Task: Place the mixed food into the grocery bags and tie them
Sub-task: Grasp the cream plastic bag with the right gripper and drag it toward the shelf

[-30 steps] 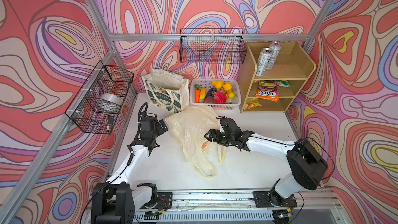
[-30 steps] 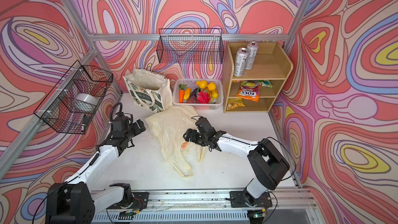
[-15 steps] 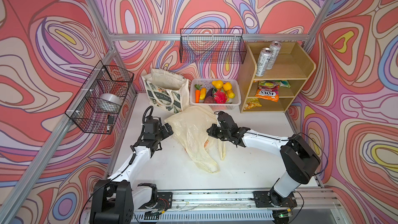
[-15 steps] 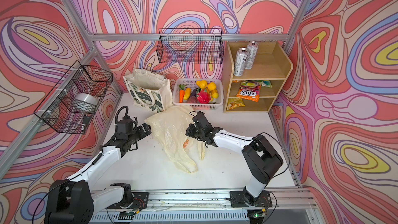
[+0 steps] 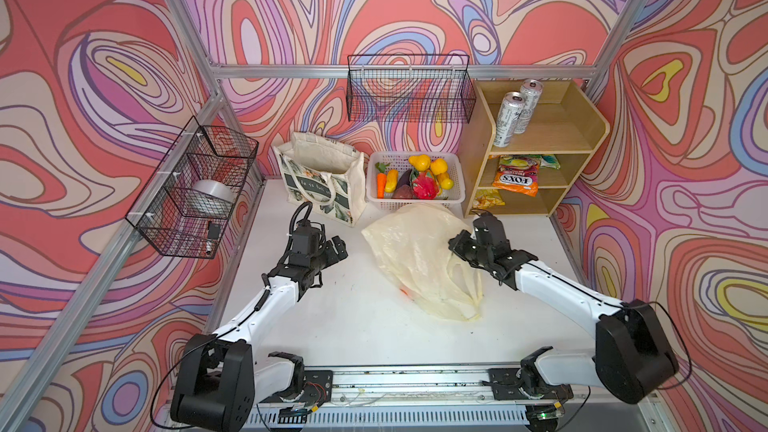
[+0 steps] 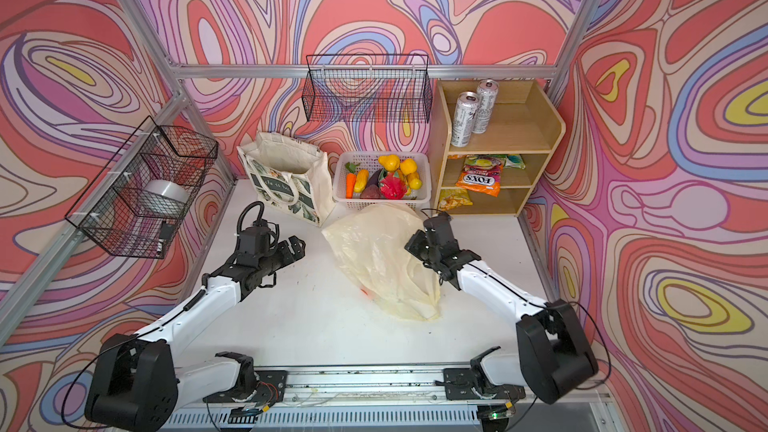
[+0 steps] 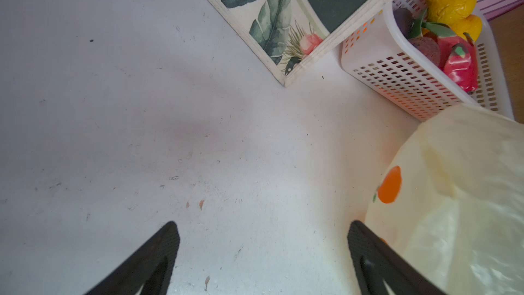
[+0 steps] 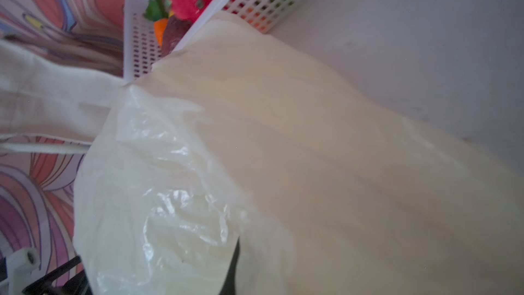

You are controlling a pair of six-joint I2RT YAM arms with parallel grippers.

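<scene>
While right end effector [image 5: 456, 245] is closed, seemingly pinching the 3 o'clock edge of the plastic carrier bag [image 5: 415, 259], left end effector [image 5: 337, 248] gapes empty; bag lies on counter [image 5: 365, 326] at its 3 o'clock, long axis 11-to-5.

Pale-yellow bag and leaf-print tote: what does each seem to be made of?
The pale-yellow bag looks like thin plastic film, semi-translucent and glossy, going by its crinkles and bright highlights. The leaf-print tote is likely canvas or a similar woven cloth: matte, standing up by itself, with fabric handles.
</scene>
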